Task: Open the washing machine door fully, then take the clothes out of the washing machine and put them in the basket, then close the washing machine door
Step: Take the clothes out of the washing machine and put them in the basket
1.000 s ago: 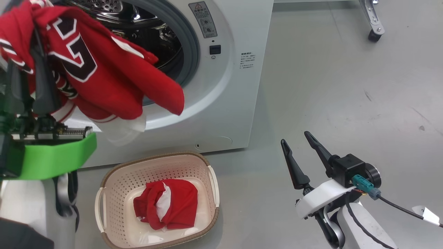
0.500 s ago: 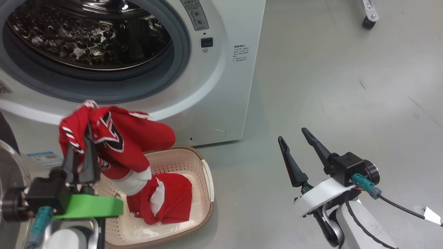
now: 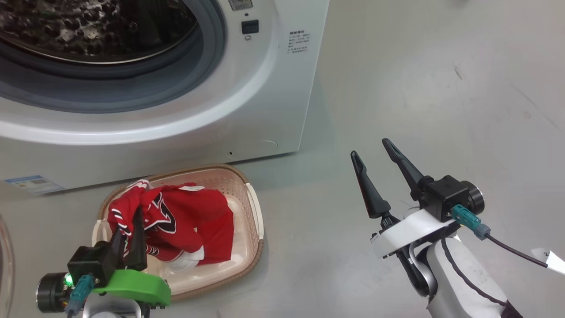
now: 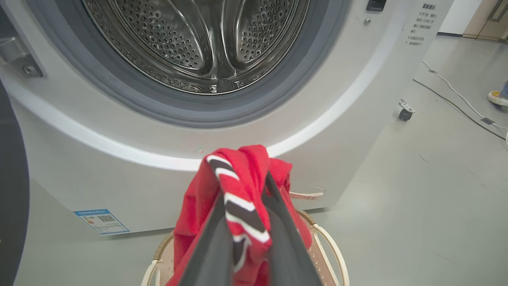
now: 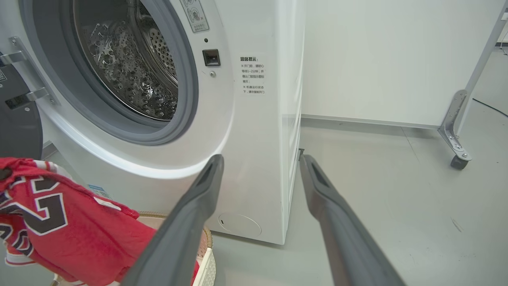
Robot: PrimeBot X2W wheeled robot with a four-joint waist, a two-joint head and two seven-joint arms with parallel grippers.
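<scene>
While the left pincer (image 3: 131,221) was held low over the near left corner of the basket (image 3: 257,212), its fingers were closed on the striped trim of the red clothes (image 3: 190,216), and the rest of the cloth was draped down inside the basket, which stood on the floor (image 3: 419,88) just in front of the washing machine (image 3: 282,88). The right pincer (image 3: 369,148) was held up at the right, well apart from the basket, with its fingers spread and nothing gripped between them. From the left wrist, the perforated drum (image 4: 198,39), a blue label (image 4: 101,221) and the dark edge of the washing machine door (image 4: 12,178), standing open at the left, were shown. From the right wrist, the black-and-white number (image 5: 43,214) on the jersey was seen.
</scene>
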